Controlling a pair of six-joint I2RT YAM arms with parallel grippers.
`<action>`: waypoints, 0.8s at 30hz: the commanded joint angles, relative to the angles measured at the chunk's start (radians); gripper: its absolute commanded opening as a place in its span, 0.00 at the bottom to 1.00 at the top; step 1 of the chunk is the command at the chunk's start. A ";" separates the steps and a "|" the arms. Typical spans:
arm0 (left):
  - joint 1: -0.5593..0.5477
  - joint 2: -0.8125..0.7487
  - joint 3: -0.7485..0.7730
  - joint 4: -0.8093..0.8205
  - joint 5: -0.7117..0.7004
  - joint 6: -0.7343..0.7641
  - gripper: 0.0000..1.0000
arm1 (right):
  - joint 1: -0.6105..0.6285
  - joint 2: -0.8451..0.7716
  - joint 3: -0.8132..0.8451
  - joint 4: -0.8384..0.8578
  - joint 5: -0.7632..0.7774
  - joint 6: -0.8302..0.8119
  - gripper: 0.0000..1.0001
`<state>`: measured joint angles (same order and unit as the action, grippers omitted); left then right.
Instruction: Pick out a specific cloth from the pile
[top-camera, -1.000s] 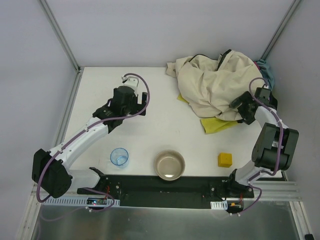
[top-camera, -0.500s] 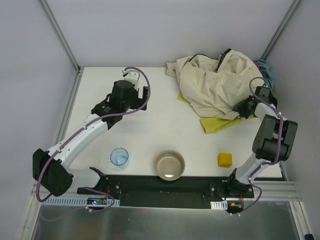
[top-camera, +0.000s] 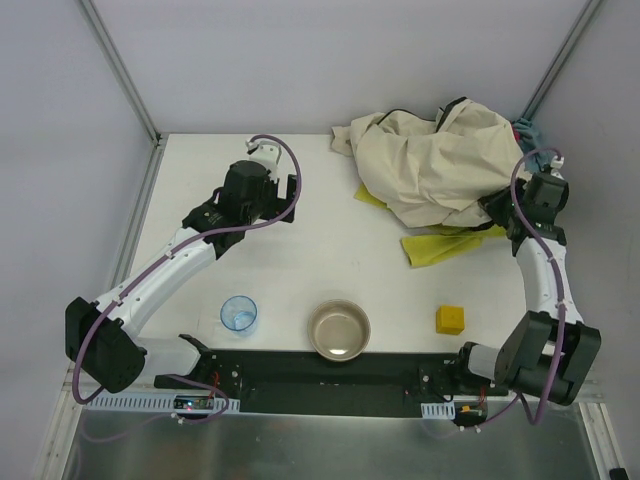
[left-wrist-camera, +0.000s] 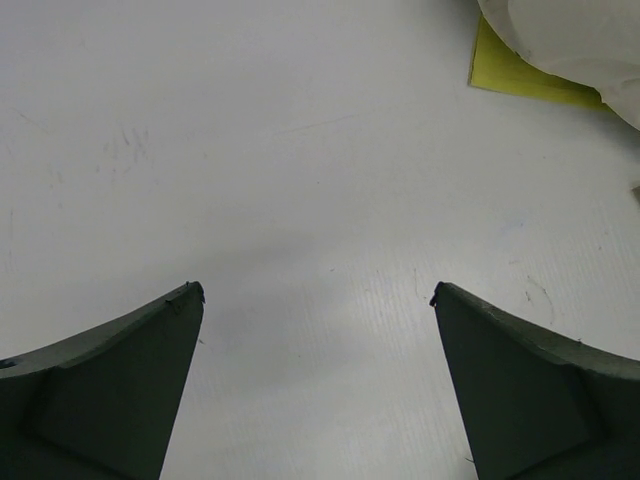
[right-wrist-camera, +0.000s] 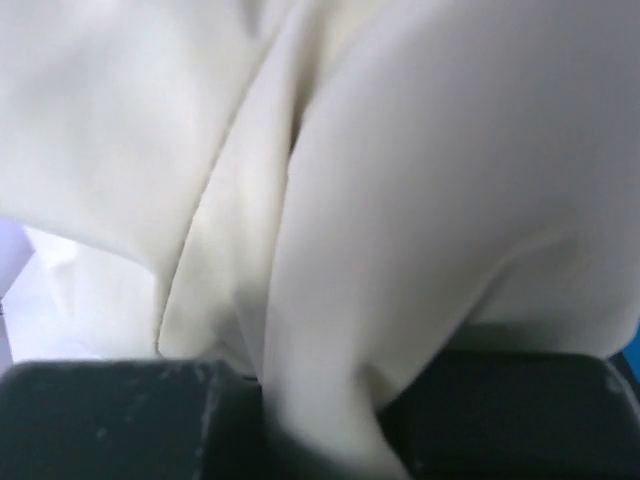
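Right end effector (right-wrist-camera: 320, 420), closed on a fold of the big beige cloth (top-camera: 430, 165), not on the cloth (top-camera: 440, 246) you want; its yellow-green edge lies on the table (top-camera: 300, 270), pinned under the pile (top-camera: 470, 130). Left end effector (left-wrist-camera: 318, 300) hangs open over the table. Expect soft, light, limp fabric that drags its neighbours; pinch its exposed near corner.

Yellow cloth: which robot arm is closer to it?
Right. The right fingers pinch the beige cloth right by the yellow cloth's edge; the left fingers, open, hang over the table far to its left.
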<state>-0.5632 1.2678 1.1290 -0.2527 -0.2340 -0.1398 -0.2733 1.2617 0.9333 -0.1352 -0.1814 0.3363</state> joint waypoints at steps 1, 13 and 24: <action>-0.003 -0.022 0.018 -0.002 0.039 -0.009 0.99 | -0.001 -0.067 0.160 0.077 -0.041 -0.003 0.01; -0.003 -0.018 0.023 0.000 0.082 -0.052 0.99 | 0.000 0.125 0.577 0.046 -0.026 0.021 0.01; -0.004 0.034 0.051 0.004 0.174 -0.089 0.99 | 0.014 0.477 1.019 -0.075 0.215 0.026 0.01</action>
<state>-0.5632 1.2831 1.1347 -0.2527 -0.1108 -0.1986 -0.2634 1.6806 1.7672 -0.3210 -0.1223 0.3553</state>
